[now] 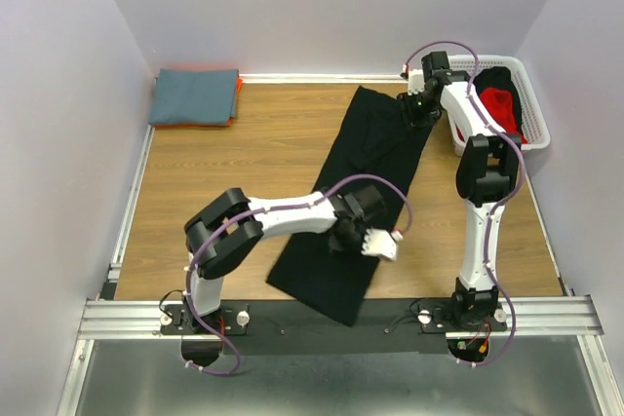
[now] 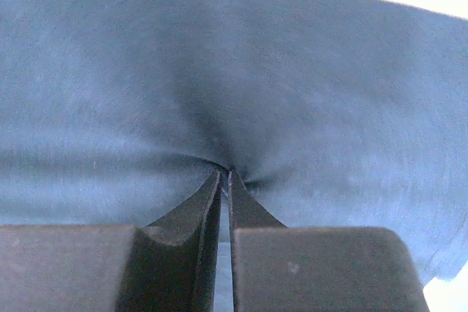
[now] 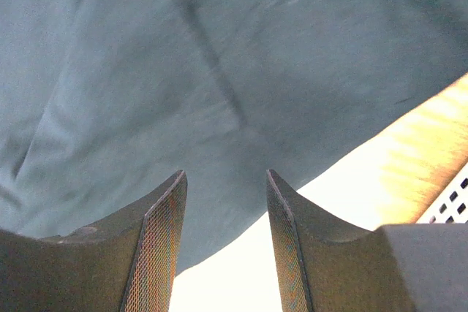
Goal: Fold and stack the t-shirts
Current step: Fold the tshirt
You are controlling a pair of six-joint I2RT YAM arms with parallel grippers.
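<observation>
Black t-shirt strip [image 1: 375, 148], open wooden surface [image 1: 244, 172] to its left, left fingers [image 2: 191, 224] pinching it, right fingers [image 3: 157, 246] wide at far edge.

The overhead camera sat above and behind both arm bases [image 1: 210, 314]. It looked down and forward over the whole wooden table [image 1: 253, 133] to the back wall [image 1: 331, 7]. The left wrist camera looked along its own fingers [image 2: 197, 210], so close that the black t-shirt [image 2: 219, 71] filled nearly its whole frame. The right wrist camera looked past its own fingers [image 3: 157, 239], also at close range, onto shirt and a strip of table. All three views shared that shirt, seen whole only from overhead.
</observation>
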